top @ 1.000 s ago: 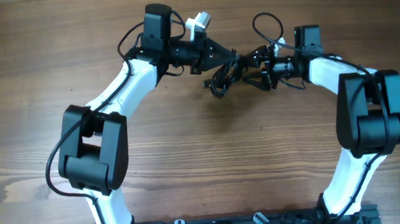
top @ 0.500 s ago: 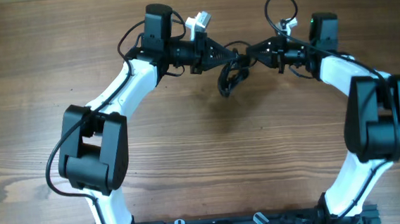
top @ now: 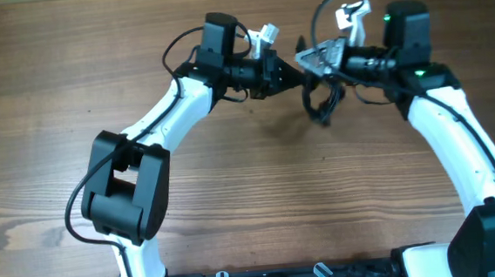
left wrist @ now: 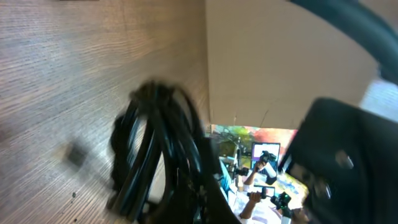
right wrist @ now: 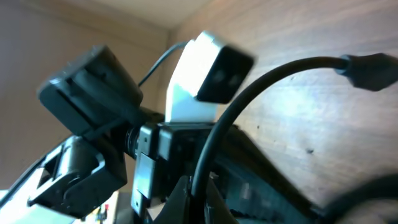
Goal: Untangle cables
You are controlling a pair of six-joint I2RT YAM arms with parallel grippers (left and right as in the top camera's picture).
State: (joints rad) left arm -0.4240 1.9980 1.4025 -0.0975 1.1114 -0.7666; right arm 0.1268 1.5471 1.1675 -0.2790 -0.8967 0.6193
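The cables [top: 325,103] are a small black bunch hanging between my two grippers above the far middle of the table. My left gripper [top: 293,71] points right and is shut on the bunch's left side. In the left wrist view the looped cables [left wrist: 151,142] sit just past the left gripper [left wrist: 200,205]. My right gripper [top: 310,62] points left, almost tip to tip with the left one, and is shut on one cable. In the right wrist view that cable [right wrist: 249,90] rises from the right gripper [right wrist: 199,200] and arcs to a plug [right wrist: 367,63].
Bare wooden table [top: 252,199] lies under and all round the arms. The left arm's white wrist camera [right wrist: 208,68] fills the middle of the right wrist view, very close. A thicker black wire loop [top: 330,6] stands above the right wrist.
The right gripper has gone from open to shut on a cable. The left gripper and the bunch have shifted right, the right gripper has risen, and the right arm has swung outward.
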